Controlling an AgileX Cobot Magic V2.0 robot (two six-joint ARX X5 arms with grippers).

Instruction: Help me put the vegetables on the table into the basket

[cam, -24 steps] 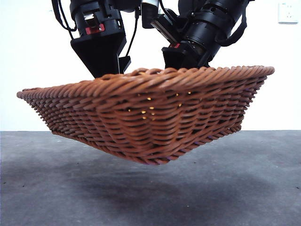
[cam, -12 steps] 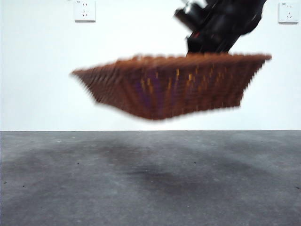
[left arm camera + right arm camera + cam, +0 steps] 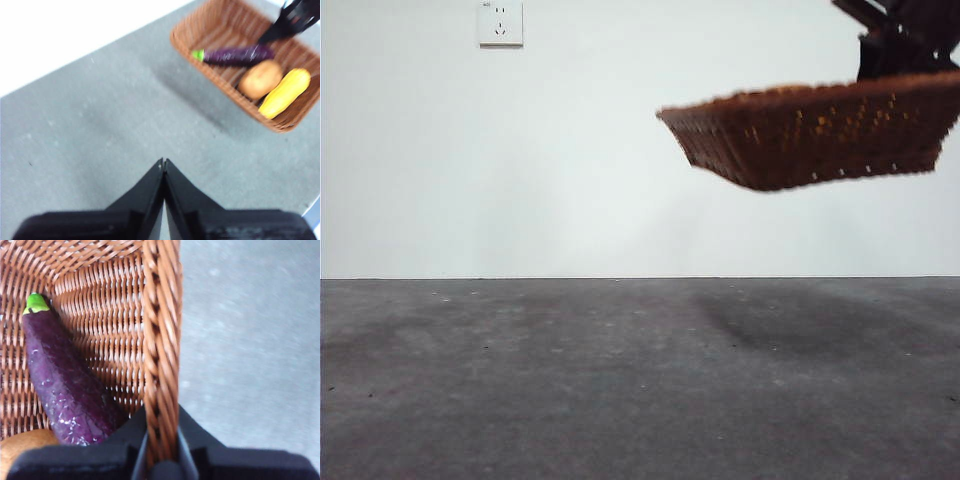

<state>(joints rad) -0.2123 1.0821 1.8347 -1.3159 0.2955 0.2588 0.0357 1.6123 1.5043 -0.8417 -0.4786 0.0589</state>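
Note:
The wicker basket hangs in the air at the upper right of the front view, well above the table. My right gripper is shut on the basket's braided rim; it shows dark above the basket. Inside the basket lie the purple eggplant, the potato and the yellow corn. The eggplant lies close to the gripped rim, with the potato beside it. My left gripper is shut and empty over bare table, apart from the basket.
A white wall with a socket stands behind the table. The basket's shadow falls on the grey surface at the right.
The basket has gone up and to the right, carried by the right gripper. The left arm, beside the basket a second ago, has left the front view.

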